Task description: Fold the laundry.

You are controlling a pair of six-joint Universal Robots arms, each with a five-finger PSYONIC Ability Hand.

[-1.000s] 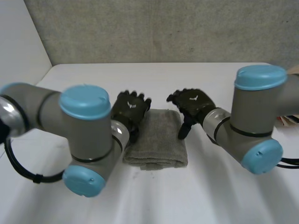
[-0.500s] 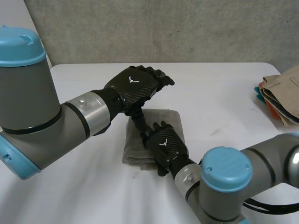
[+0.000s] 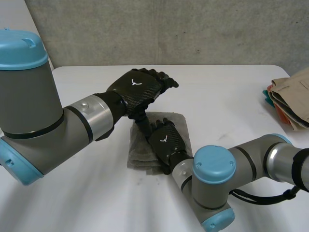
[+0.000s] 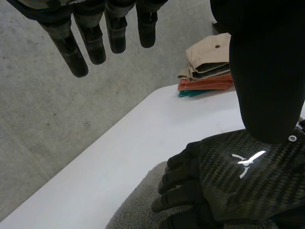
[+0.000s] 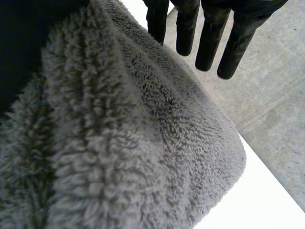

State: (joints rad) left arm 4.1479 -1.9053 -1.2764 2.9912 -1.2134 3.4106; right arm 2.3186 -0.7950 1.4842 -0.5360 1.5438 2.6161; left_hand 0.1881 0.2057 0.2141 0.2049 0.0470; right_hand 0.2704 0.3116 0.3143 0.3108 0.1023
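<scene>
1. At the centre of the head view, my left hand (image 3: pixel 140 89) hovers over the grey folded towel (image 3: pixel 179 125), fingers (image 4: pixel 81 52) straight and slightly apart, holding nothing.
2. My right hand (image 3: pixel 166 140) lies palm-down on the towel's middle, fingers (image 5: pixel 209 43) straight and unclenched.
3. A stack of folded clothes (image 3: pixel 289 99) sits at the right edge of the white table (image 3: pixel 227 92), well apart from the towel.
4. Each hand's back carries a white emblem (image 3: pixel 133 82).

White table (image 3: pixel 231 92). Grey speckled wall (image 3: pixel 183 29) behind it. Stack of folded garments (image 3: pixel 288 102), beige over orange over teal, at the table's right edge.
</scene>
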